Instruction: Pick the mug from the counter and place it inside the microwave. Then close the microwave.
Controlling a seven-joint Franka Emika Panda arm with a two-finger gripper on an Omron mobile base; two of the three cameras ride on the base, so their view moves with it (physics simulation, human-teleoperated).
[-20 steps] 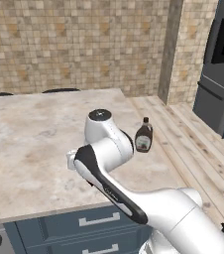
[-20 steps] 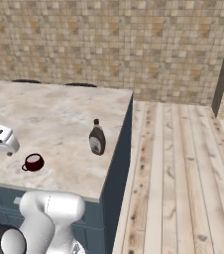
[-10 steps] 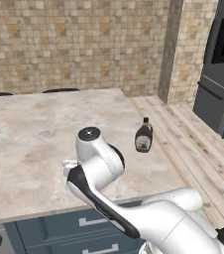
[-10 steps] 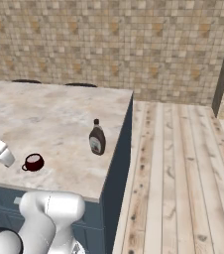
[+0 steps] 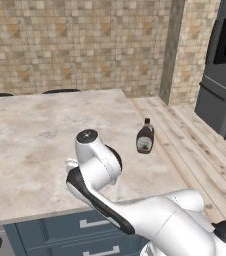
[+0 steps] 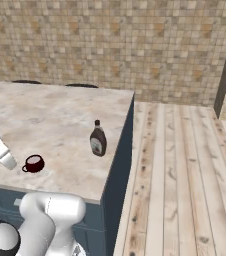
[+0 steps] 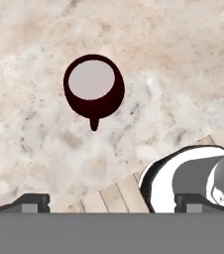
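On the marbled beige-and-grey stone counter (image 6: 60, 120), the squat rounded dark red mug (image 6: 33, 163) with white inside stands upright, handle pointing left in the right base view. Right of it stands a brown labelled syrup bottle (image 6: 98, 139). The two-finger gripper (image 7: 111, 202) hangs left of the mug, fingers spread wide, grasping nothing.

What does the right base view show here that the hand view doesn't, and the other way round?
Right base view alone: the bottle standing upright near the counter's edge, the tiled wall and the plank floor. Hand view alone: the open tool. Both: the mug upright on the counter.
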